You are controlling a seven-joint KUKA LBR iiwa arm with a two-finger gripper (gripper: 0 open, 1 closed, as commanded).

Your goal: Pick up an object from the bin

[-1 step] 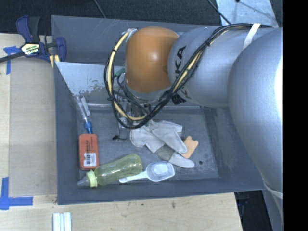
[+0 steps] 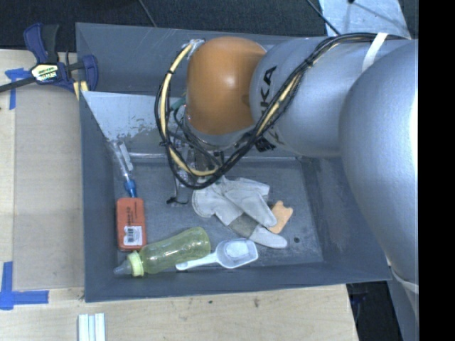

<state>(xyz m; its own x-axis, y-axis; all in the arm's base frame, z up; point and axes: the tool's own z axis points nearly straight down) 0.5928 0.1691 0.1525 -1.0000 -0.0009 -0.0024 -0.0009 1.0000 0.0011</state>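
Note:
My gripper (image 2: 193,163) hangs low in the middle of the bin, its dark body largely hidden under the arm's wrist. Just below and to its right lies a crumpled white glove (image 2: 231,197), with the gripper over the glove's left end. A small tan piece (image 2: 281,216) rests against the glove's right side. Toward the front are a white scoop (image 2: 229,253) and a yellow-green baby bottle (image 2: 170,251) lying on its side.
An orange-red box (image 2: 131,223) with a white label lies at the front left. Behind it a clear pen-like tube (image 2: 125,167) with a blue tip leans along the left wall. The arm covers the bin's back right.

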